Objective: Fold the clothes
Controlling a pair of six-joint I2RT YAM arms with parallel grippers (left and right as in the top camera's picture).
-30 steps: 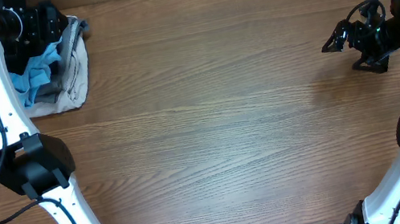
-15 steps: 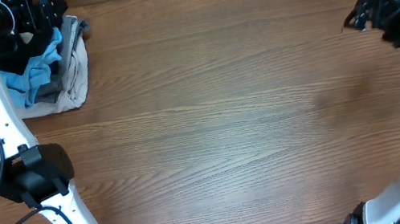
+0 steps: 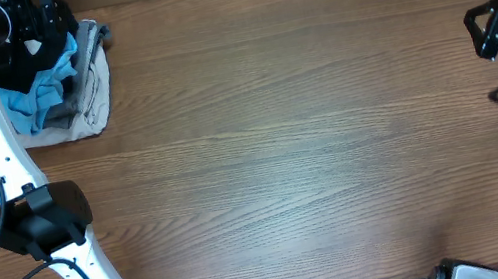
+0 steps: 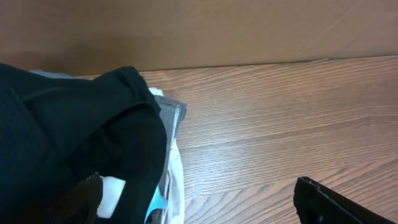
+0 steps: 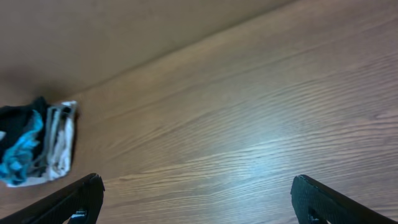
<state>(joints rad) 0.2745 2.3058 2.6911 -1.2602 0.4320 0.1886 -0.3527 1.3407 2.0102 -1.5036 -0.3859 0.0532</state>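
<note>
Clothes [image 4: 74,130]: black, soft, floppy, probably light, will sag once lifted. Sits atop laundry pile [image 3: 87,111], far-left table [image 3: 282,154] corner. Left gripper [image 4: 199,196] spread wide just over it, empty. I'd pinch the raised fold. Right gripper [image 5: 199,196] also spread, well apart.

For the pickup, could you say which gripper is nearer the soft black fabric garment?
Left: left gripper hangs over the black garment; right gripper is across the wooden table.
</note>
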